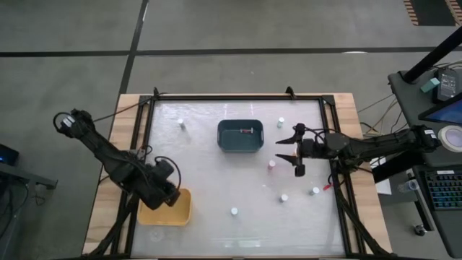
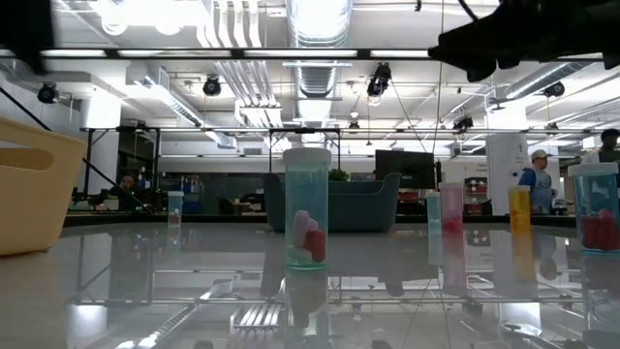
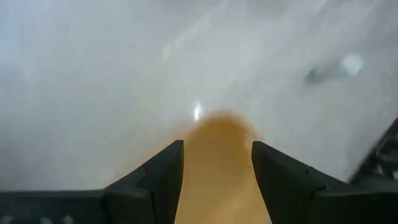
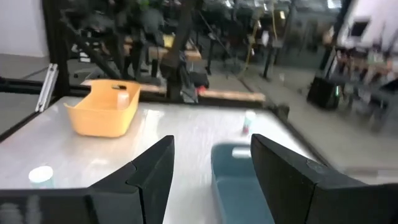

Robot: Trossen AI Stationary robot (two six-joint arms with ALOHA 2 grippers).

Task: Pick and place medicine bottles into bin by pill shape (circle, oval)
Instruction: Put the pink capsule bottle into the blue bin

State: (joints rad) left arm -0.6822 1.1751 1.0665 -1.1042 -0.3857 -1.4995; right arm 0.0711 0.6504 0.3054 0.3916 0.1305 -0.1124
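Item: medicine bottles, small upright cylinders with white caps, scattered singly over the glossy white table (image 1: 216,180). High view shows 6 loose: one (image 1: 181,123) toward the far left, one (image 1: 280,122) just right of the teal bin (image 1: 240,136), a pinkish one (image 1: 271,165) below the right gripper (image 1: 289,151), 2 more (image 1: 284,197) (image 1: 315,191) to the near right, one (image 1: 234,211) near the front centre. Low view: the closest bottle (image 2: 306,207) has a clear teal-tinted body holding pink-red pills. Right gripper: jaws apart, empty, beside the teal bin. Left gripper (image 1: 173,196): jaws apart, empty, above the yellow bin (image 1: 167,214).
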